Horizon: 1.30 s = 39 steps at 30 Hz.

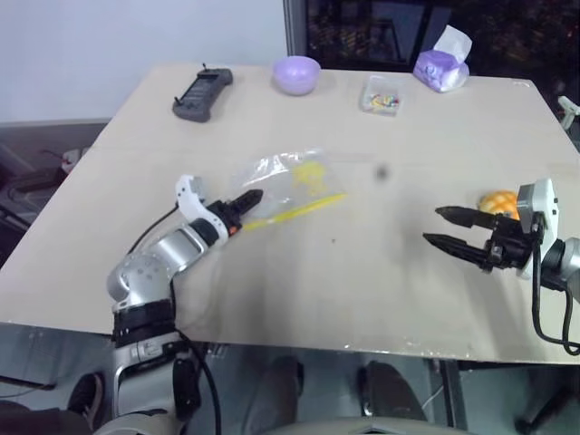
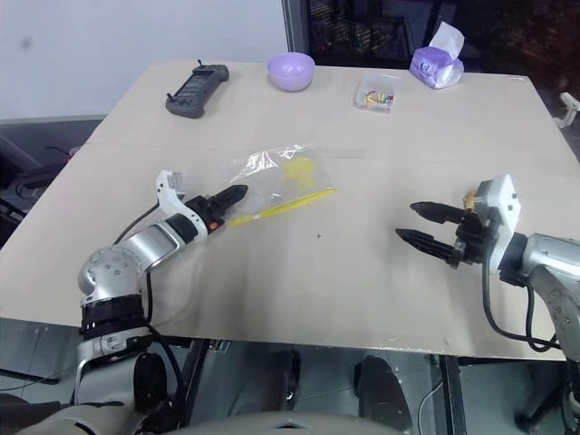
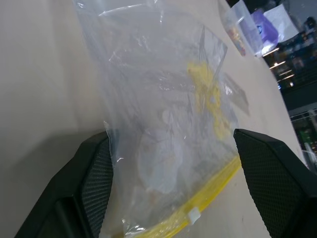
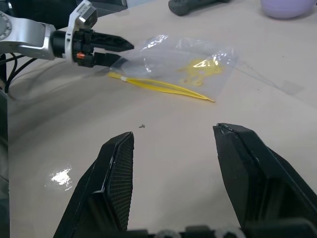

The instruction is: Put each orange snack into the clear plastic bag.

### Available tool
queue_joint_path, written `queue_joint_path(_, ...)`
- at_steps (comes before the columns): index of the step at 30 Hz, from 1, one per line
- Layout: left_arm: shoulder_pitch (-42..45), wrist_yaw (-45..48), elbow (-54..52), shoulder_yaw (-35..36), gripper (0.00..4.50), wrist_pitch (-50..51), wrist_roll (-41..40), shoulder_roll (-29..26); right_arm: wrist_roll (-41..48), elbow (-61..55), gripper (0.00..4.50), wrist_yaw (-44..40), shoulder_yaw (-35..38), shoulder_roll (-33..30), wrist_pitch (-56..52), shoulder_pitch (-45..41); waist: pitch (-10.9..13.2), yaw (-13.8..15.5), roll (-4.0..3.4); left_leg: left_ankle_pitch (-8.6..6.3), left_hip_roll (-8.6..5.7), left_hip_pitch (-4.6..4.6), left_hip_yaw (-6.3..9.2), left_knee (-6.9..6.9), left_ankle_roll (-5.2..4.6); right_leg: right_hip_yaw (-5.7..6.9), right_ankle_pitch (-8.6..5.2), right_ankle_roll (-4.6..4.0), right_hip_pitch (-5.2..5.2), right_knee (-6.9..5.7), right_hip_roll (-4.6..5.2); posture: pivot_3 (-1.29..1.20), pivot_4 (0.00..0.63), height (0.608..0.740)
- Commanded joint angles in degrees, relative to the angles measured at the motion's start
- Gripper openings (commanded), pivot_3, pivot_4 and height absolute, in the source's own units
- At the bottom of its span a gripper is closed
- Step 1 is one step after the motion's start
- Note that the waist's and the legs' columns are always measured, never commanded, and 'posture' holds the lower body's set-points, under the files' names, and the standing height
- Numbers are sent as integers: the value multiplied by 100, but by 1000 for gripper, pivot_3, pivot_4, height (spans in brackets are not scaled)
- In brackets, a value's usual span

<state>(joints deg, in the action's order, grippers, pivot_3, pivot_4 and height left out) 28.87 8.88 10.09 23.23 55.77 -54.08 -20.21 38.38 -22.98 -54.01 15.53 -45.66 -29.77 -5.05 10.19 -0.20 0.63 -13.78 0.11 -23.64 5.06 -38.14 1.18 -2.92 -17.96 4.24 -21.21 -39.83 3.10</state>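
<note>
The clear plastic bag (image 1: 288, 181) lies flat near the middle of the surface (image 1: 344, 272), its yellow sealing strip (image 1: 294, 211) on the edge nearest the robot. The left gripper (image 1: 246, 201) has its jaws spread wide around the bag's near corner, not clamped on it. The right gripper (image 1: 447, 227) hovers above the surface with its jaws open and empty. Just behind it, at the right edge, sits the orange snack (image 1: 497, 202), well apart from the bag.
</note>
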Motion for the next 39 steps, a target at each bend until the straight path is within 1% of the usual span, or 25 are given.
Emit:
queue_joint_path(1, 79, 145, 524, -207, 2669, 105, 233, 148, 95, -332, 2813, 117, 172, 19, 43, 59, -1, 0, -1, 0, 0, 0, 2, -2, 0, 2, 0, 0, 1, 0, 0, 0, 150, 740)
queue_joint_path(2, 123, 204, 589, -211, 1969, 106, 277, 148, 101, -354, 2813, 139, 181, 20, 40, 78, -1, -1, 0, 0, 0, -1, 2, -3, 0, 2, 0, 0, 1, 0, 0, 0, 150, 740)
queue_joint_path(3, 158, 254, 669, -197, 1830, 116, 296, 147, 104, -378, 2813, 160, 193, 24, 38, 105, -1, -3, 0, 0, 0, -1, 2, -3, 0, 2, 0, 0, 1, 0, 0, 0, 150, 740)
queue_joint_path(4, 192, 283, 724, -187, 1314, 129, 307, 151, 103, -389, 2813, 174, 199, 27, 38, 120, -1, -3, 0, 0, 0, -3, 3, -5, 0, 2, 0, 0, 1, 1, 0, 0, 150, 740)
queue_joint_path(5, 221, 279, 742, -159, 970, 173, 279, 172, 101, -396, 2813, 186, 204, 29, 39, 130, 0, -1, 0, 0, -1, -3, 2, -5, 0, 2, 0, 0, 1, 1, 1, 0, 150, 740)
queue_joint_path(6, 246, 259, 760, -117, 729, 231, 235, 197, 100, -403, 2813, 197, 208, 31, 39, 138, 0, -2, 1, 0, -2, -5, 4, -6, 0, 4, 0, 1, 1, 2, 2, 0, 150, 740)
queue_joint_path(7, 279, 277, 802, -77, 160, 283, 213, 211, 99, -399, 2813, 214, 205, 31, 42, 131, -2, 1, -1, 0, -2, -5, 5, -7, 0, 5, 0, 1, 1, 2, 2, 0, 150, 740)
queue_joint_path(8, 296, 309, 821, -52, 22, 321, 202, 217, 101, -404, 2813, 232, 208, 32, 45, 131, -5, 3, -7, 0, -3, -3, 5, -7, 0, 5, 0, 1, 3, 1, 3, 0, 150, 740)
queue_joint_path(11, 346, 330, 823, 41, 22, 463, 131, 253, 94, -395, 2813, 266, 190, 33, 53, 116, -6, -9, -9, 0, -2, 0, 7, -7, 0, 6, 0, 1, 4, -2, 2, 0, 150, 740)
queue_joint_path(13, 369, 205, 608, 170, 22, 661, -56, 360, 63, -386, 2813, 282, 153, 36, 65, 110, -6, -9, -9, 0, -2, -2, 8, -7, 0, 7, 0, 1, 3, -1, 2, 0, 150, 740)
queue_joint_path(16, 432, -74, 231, 549, 22, 1046, -634, 617, -136, -363, 2813, 363, -27, 45, 127, 23, -3, 0, -5, 0, -3, -8, 8, -10, 0, 7, 0, 1, 2, 3, 6, 0, 150, 740)
queue_joint_path(18, 489, -417, -26, 816, 22, 1324, -1125, 816, -406, -338, 2813, 454, -280, 92, 250, -99, 4, -13, 8, 0, -4, -11, 10, -12, 0, 9, 0, 2, 1, 5, 7, 0, 150, 740)
queue_joint_path(20, 531, -887, -269, 988, 22, 1497, -1607, 1028, -871, -233, 2813, 612, -732, 240, 485, -342, 8, -61, 14, 0, -2, -12, 12, -11, 1, 11, 0, 2, 0, 4, 5, 0, 150, 740)
queue_joint_path(23, 533, -1685, -595, 1102, 22, 1570, -2396, 1362, -2014, 220, 2813, 955, -1628, 568, 1145, -808, 8, -134, 19, 1, 7, -9, 10, -11, 2, 3, 0, 1, -7, -1, -1, 0, 150, 740)
queue_joint_path(25, 490, -2076, -734, 1053, 22, 1540, -2810, 1444, -2818, 726, 2813, 1176, -2117, 741, 1721, -1105, 8, -162, 18, 12, 7, -7, 8, -10, 21, -3, 0, 2, -8, -2, -1, 0, 150, 740)
queue_joint_path(27, 467, -2388, -780, 980, 22, 1448, -3168, 1459, -3386, 1237, 2813, 1343, -2418, 846, 2242, -1334, 8, -161, 19, 15, 3, -10, 5, -10, 26, -5, 0, 1, -10, -1, 1, 0, 150, 740)
queue_joint_path(31, 327, -2970, -975, 684, 22, 1282, -3946, 1439, -4666, 2888, 2813, 1892, -3127, 1185, 3637, -2197, 9, -176, 22, 16, 1, -10, 3, -12, 27, -13, 1, 2, -13, 1, 4, 0, 150, 740)
queue_joint_path(33, 237, -3129, -1043, 531, 22, 1177, -4173, 1373, -4997, 3582, 2813, 2188, -3255, 1409, 4061, -2609, 10, -175, 22, 16, 1, -11, -1, -10, 29, -14, 1, 2, -17, -2, 3, 0, 150, 740)
queue_joint_path(39, -4, -3300, -1181, 118, 22, 845, -4554, 1065, -5398, 5100, 2813, 2697, -3312, 1882, 4863, -3469, 10, -174, 22, 20, 2, -13, -3, -9, 35, -14, 1, 1, -18, 0, 1, 0, 150, 740)
